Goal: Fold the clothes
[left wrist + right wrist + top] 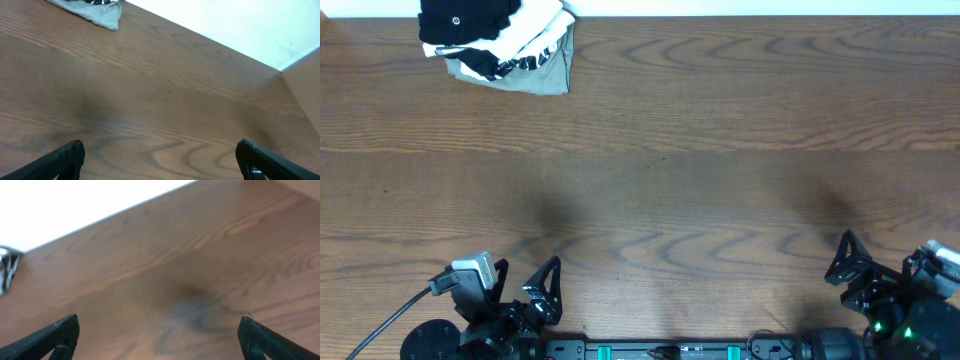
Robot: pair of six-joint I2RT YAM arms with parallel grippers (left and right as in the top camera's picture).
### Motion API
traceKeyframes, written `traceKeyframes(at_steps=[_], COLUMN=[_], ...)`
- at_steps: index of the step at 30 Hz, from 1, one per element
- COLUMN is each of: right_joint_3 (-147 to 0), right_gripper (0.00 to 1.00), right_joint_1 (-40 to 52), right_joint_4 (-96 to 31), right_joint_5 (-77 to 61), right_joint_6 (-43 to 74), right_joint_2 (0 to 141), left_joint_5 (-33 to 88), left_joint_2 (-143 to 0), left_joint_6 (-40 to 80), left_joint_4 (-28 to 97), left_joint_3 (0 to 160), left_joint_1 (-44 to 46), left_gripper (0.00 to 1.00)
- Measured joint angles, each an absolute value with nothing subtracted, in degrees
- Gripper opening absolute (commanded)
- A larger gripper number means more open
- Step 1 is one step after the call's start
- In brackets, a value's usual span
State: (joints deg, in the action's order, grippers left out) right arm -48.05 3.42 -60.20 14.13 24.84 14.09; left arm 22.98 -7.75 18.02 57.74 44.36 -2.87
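Black clothes (460, 22) — atop bundle (545, 68) (far-left)

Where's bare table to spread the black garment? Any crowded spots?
Free: middle and whole right side of the table, between the far edge and the open left gripper and right gripper at the near edge. Crowded: only the far-left corner, black garment on the white-and-grey bundle.

Ovhd top-down; wrist cams high above table (720, 150)
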Motion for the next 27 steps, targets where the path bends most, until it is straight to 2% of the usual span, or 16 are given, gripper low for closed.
traceKeyframes(at_steps=[12,27], right_joint_3=[-29.5,-10.2], right_gripper=[0.99,0.99], right_joint_1=[2.5,2.5], right_joint_4=[-35.0,3.4], right_joint_5=[10.8,5.1], right_joint_6=[21.1,17.1], right_joint_2=[1.8,0.7], left_joint_5=[23.0,23.0], left_joint_2=[-7.7,-7.7], left_joint_6=[18.0,18.0], left_joint_4=[57.7,57.7], left_joint_3=[44.4,44.4], left_joint_1=[-2.9,-2.9], left_gripper=[0.98,0.98])
